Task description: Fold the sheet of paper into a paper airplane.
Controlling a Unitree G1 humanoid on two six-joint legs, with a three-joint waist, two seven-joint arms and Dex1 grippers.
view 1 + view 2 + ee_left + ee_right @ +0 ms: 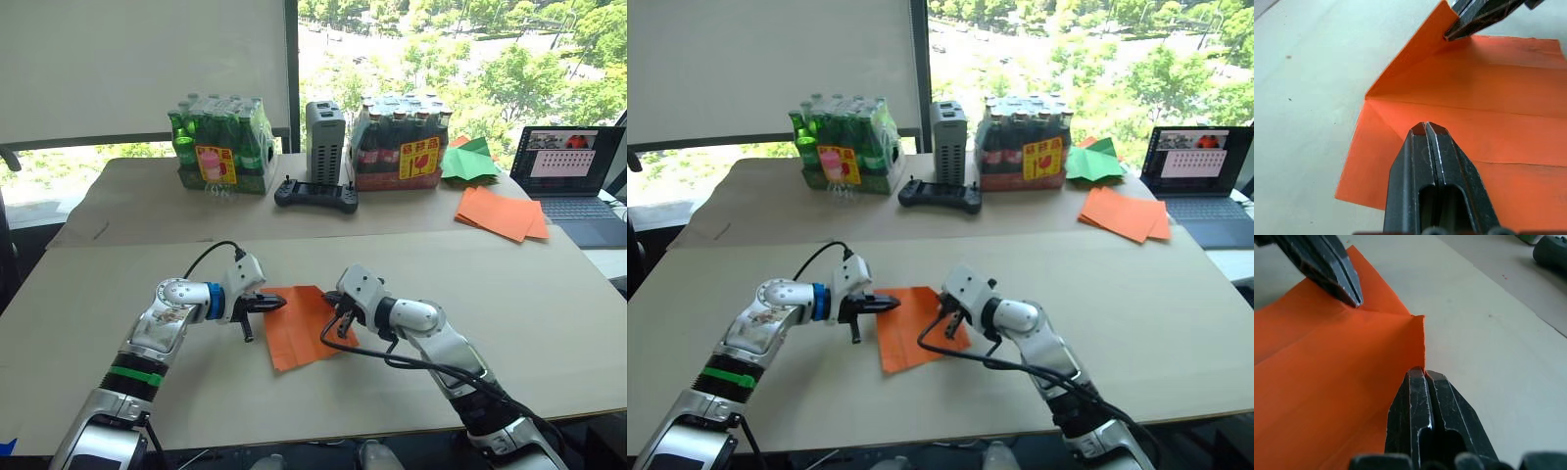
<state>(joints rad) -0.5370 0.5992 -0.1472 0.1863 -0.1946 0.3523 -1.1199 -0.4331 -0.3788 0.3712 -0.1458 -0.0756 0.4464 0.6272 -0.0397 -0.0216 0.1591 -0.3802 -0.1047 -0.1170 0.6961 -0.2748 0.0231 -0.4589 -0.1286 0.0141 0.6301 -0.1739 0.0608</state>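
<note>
Orange item: sheet of paper (306, 325), lying flat on the near table (549, 304), between the two grippers, several straight creases running across it
Fold state: a flap along the far edge stands raised; judged an early stage, no pointed nose formed yet
Left gripper (277, 305): fingers pressed together with nothing between them, tip resting on the sheet's left part
Right gripper (342, 317): fingers shut on the raised flap at the sheet's far right corner
Handling: judged very light, thin and limp; likely to slide on the smooth table; creases permanently, tears if dragged
Where to hold: pin the flat middle, lift at a free corner or edge
Far right: stack of flat orange sheets (502, 212), well apart
</note>
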